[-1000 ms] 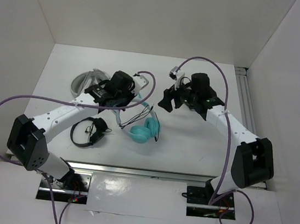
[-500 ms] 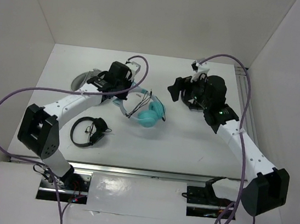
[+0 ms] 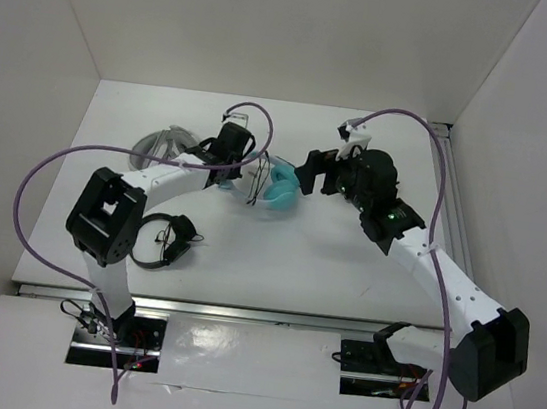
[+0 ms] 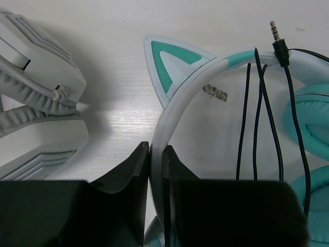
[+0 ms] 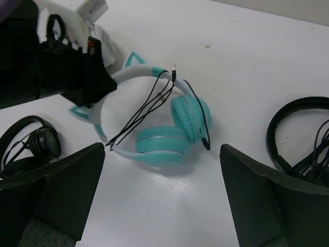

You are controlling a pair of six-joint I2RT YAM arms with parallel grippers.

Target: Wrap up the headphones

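Note:
The teal headphones [image 3: 282, 187] lie mid-table, their white headband [image 4: 181, 86] with a teal cat ear [image 4: 172, 62] pointing left. My left gripper [image 4: 156, 154] is shut on the headband and shows in the top view [image 3: 245, 166] at its left end. The thin black cable [image 4: 257, 118] hangs over the headband in several strands, its jack plug [image 4: 276, 37] sticking up. In the right wrist view the headphones [image 5: 191, 116] rest low over the table. My right gripper [image 5: 162, 149] is open and empty just right of the earcups; it also shows in the top view [image 3: 307, 171].
A grey-white headset [image 3: 158, 144] lies just left of my left gripper [image 4: 36, 108]. Black headphones [image 3: 163, 240] lie nearer, at the left [image 5: 36, 141]. Another black headband with cables [image 5: 300, 131] shows at the right of the right wrist view. White walls enclose the table.
My left gripper has carried the headphones away from the near side, toward the far middle. My right gripper has swung round and now sits beside the earcups, still open.

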